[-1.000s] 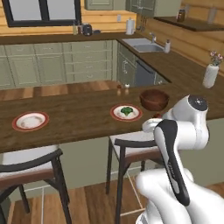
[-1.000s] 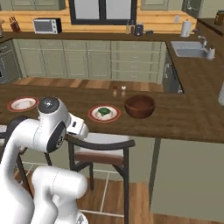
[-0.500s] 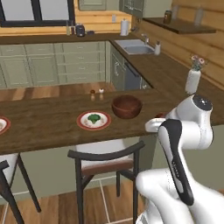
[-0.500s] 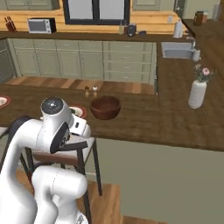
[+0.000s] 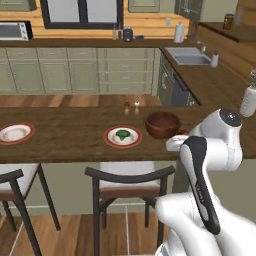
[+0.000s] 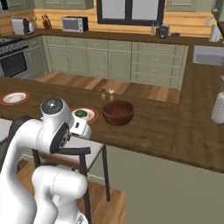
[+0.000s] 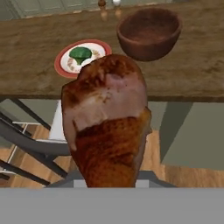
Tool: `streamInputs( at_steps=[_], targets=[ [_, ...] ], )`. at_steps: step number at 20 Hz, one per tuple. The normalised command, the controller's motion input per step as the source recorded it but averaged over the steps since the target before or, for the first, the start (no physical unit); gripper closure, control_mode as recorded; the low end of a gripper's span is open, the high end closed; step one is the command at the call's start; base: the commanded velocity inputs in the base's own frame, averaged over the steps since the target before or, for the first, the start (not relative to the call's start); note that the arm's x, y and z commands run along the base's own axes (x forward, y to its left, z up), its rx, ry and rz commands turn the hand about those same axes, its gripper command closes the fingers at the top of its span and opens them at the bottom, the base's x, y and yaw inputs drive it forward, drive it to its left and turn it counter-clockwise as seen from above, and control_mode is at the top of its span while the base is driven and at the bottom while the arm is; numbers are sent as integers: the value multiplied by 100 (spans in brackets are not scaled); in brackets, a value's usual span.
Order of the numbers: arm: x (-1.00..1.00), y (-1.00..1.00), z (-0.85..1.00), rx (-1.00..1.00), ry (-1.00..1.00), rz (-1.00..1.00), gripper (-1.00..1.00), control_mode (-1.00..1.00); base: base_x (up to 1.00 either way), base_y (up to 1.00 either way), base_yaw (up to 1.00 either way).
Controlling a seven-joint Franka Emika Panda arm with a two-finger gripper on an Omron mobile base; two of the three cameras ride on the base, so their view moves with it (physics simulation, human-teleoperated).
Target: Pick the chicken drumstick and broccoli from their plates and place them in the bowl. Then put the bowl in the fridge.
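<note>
Reddish-brown chicken drumstick (image 7: 107,120) is riding in the claw, jaws clamped on it, short of the tabletop (image 5: 75,142) for carrying to the bowl. Beyond are lying one broccoli (image 7: 81,54) on its plate (image 7: 65,63), one wooden bowl (image 7: 148,33), one further plate (image 5: 16,133), two shakers (image 5: 131,107).

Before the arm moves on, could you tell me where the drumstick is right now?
The drumstick is held in the gripper, close up in the hand view, off the counter's near edge, with the broccoli plate and bowl beyond it.
</note>
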Motion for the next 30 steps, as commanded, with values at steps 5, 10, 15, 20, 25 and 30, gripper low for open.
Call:
streamInputs(
  at_steps=[5,10,15,20,25,30],
  targets=[
    [0,0,0,0,0,0,100,100,-43,-98,33],
    [0,0,0,0,0,0,100,100,91,-26,25],
    [0,0,0,0,0,0,100,100,95,-24,27],
    [0,0,0,0,0,0,100,100,26,-99,52],
    [0,0,0,0,0,0,100,100,73,-49,38],
    [40,0,8,1,2,5,100,-100,60,0,14]
  ],
)
